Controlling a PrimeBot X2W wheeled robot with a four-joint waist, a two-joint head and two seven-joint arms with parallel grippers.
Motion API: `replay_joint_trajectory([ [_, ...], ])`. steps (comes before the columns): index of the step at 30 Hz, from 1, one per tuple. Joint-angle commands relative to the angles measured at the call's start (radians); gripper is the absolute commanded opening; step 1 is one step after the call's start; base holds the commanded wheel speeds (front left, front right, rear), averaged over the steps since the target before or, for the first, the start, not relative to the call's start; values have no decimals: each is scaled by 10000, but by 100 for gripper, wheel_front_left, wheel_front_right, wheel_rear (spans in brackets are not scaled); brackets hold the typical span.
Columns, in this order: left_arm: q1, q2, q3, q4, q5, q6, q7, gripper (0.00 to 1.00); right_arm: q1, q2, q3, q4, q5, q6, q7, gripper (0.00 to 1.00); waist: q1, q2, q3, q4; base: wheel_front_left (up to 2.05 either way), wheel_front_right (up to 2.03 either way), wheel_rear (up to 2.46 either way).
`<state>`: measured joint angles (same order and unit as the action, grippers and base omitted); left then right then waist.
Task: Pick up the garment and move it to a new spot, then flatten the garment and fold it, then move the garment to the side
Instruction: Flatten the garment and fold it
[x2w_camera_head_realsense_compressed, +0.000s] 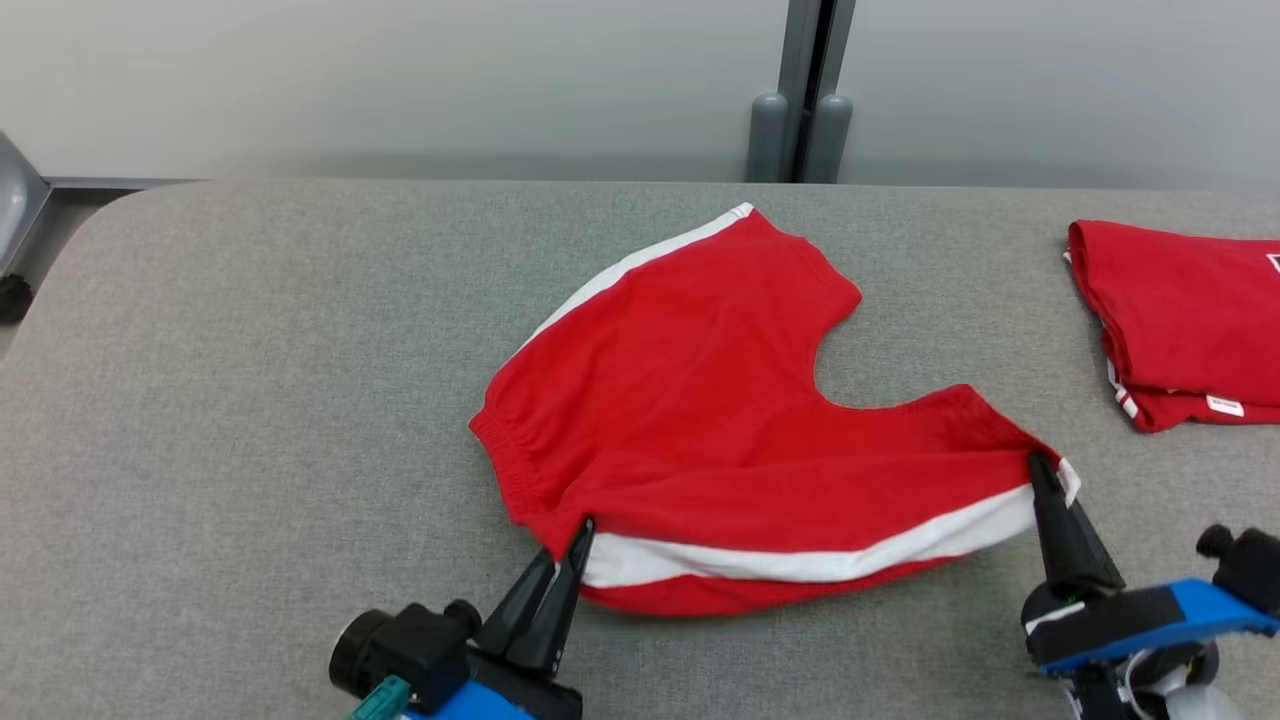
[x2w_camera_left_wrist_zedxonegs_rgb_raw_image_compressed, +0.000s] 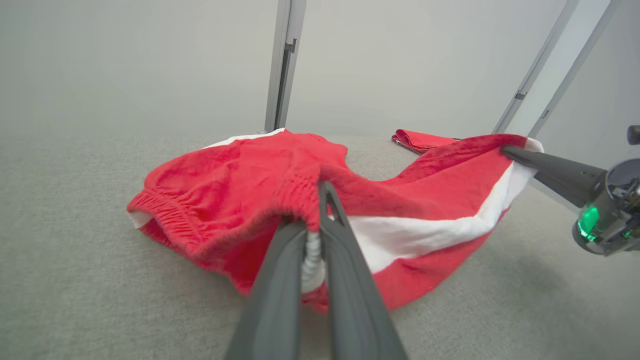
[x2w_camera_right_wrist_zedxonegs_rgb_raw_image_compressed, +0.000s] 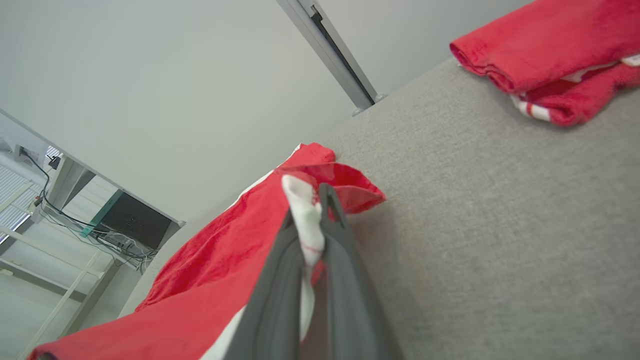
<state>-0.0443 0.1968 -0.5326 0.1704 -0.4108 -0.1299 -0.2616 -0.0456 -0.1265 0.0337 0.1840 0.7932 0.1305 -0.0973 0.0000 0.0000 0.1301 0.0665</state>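
Shorts (x2w_camera_head_realsense_compressed: 700, 400), red with white side stripes, lie midway across the surface (x2w_camera_head_realsense_compressed: 250, 420). You have the left tool (x2w_camera_head_realsense_compressed: 583, 528) clamped on the waistband corner and the right tool (x2w_camera_head_realsense_compressed: 1040, 465) clamped on the near leg hem. Folded garment (x2w_camera_head_realsense_compressed: 1180, 320) sits far right.
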Motion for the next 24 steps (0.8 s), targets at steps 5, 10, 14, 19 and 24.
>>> replay_joint_trajectory([
  [5,-864,1,76,-207,-73,-8,-43,0,-1440,37,-326,160,-102,5,297,0,0,0,511,343,0,0,0],
  [10,-1711,33,80,-54,-212,-8,-43,0,-3038,-31,-336,849,-328,5,514,0,0,0,974,640,0,0,0],
  [14,-2406,4,230,107,-282,-8,-45,0,-4582,-46,-211,1798,-568,5,654,0,0,0,1473,826,0,0,0],
  [19,-3252,-101,369,532,-434,-8,-43,0,-6658,45,-199,3392,-813,5,721,0,0,0,2171,1132,0,0,0],
  [24,-4192,-437,390,987,-631,-8,-43,0,-8592,-44,-209,5293,-1319,5,548,0,0,0,2845,1607,0,0,0],
])
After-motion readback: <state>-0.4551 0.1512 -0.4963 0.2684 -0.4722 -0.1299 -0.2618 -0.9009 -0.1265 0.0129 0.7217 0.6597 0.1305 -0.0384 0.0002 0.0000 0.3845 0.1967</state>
